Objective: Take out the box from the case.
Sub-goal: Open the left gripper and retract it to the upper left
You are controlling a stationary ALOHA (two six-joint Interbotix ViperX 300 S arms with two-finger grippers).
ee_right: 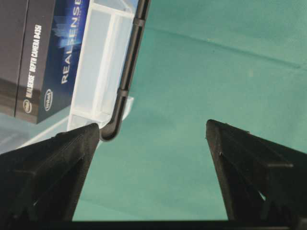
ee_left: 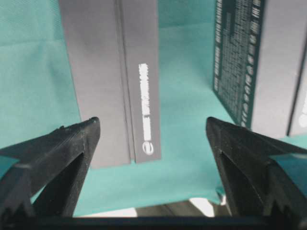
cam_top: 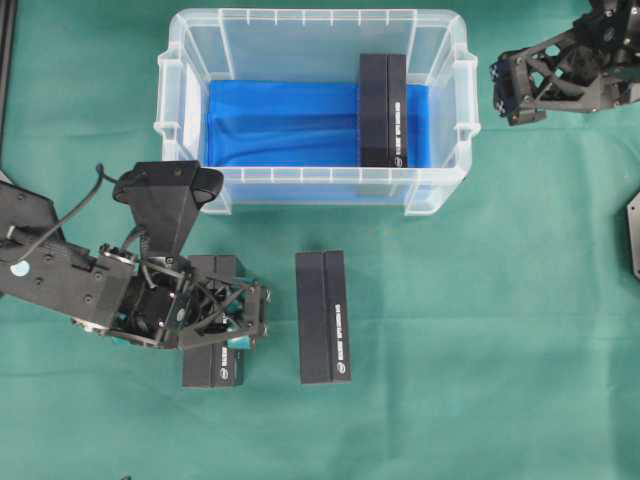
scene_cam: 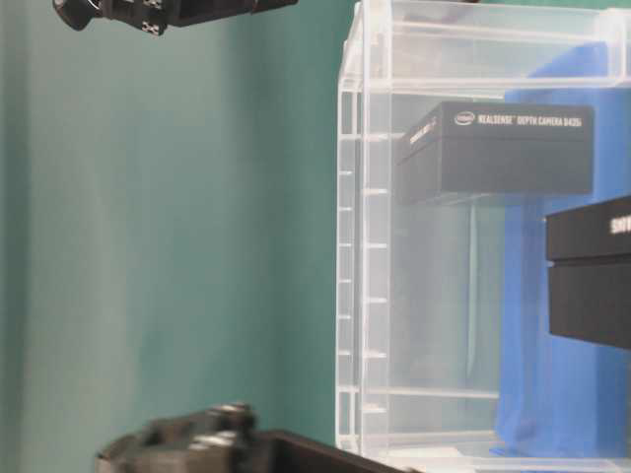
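The case (cam_top: 317, 30) is a clear plastic bin with a blue cloth (cam_top: 280, 125) on its bottom. One black box (cam_top: 383, 110) lies inside it at the right end; it also shows through the wall in the table-level view (scene_cam: 503, 148) and the right wrist view (ee_right: 43, 57). My left gripper (cam_top: 235, 310) is open and empty, low over the green cloth in front of the case. My right gripper (cam_top: 505, 90) is open and empty, just outside the case's right end. In the right wrist view the case's handle (ee_right: 122, 81) is beside my left fingertip (ee_right: 81, 143).
Two more black boxes lie on the green cloth in front of the case: one in the middle (cam_top: 323, 316), one partly under my left gripper (cam_top: 213, 355). Both show in the left wrist view, one ahead (ee_left: 115, 81) and one at the right (ee_left: 259, 62).
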